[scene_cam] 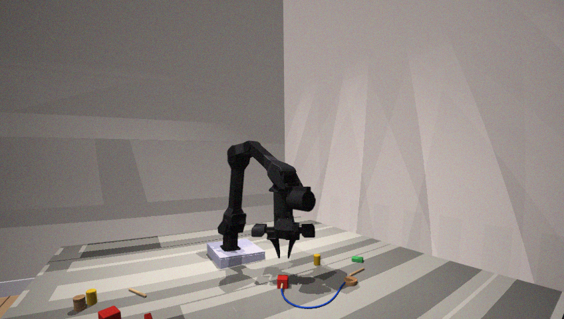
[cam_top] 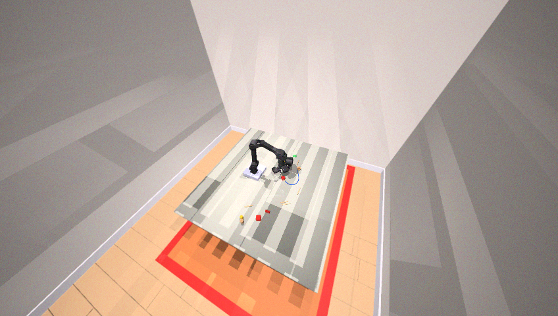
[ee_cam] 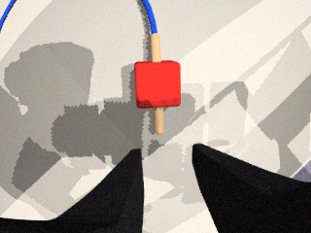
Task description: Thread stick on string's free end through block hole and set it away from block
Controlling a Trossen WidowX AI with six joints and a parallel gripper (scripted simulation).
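The block, red here (cam_top: 283,178) (scene_cam: 282,280) (ee_cam: 157,83), sits on the table. The string's stick (scene_cam: 281,286) (ee_cam: 159,121) is through its hole: in the wrist view a bare tip shows on the side near my fingers, and the string end shows on the far side. The blue string (cam_top: 291,184) (scene_cam: 308,307) (ee_cam: 153,19) curves from that end to the round button (cam_top: 299,168) (scene_cam: 350,280); none shows past the tip side. My gripper (scene_cam: 283,257) (ee_cam: 166,155) is partly open and empty, above the table. In the wrist view the bare tip points towards the gap between its fingers.
A loose stick (scene_cam: 356,272) lies by the button; a green block (cam_top: 295,155) (scene_cam: 357,259) and a yellow cylinder (scene_cam: 316,259) stand behind. Farther off are loose sticks (cam_top: 285,203) (cam_top: 248,205), red blocks (cam_top: 258,217) (cam_top: 267,211), and yellow (scene_cam: 91,296) and brown (scene_cam: 79,302) cylinders.
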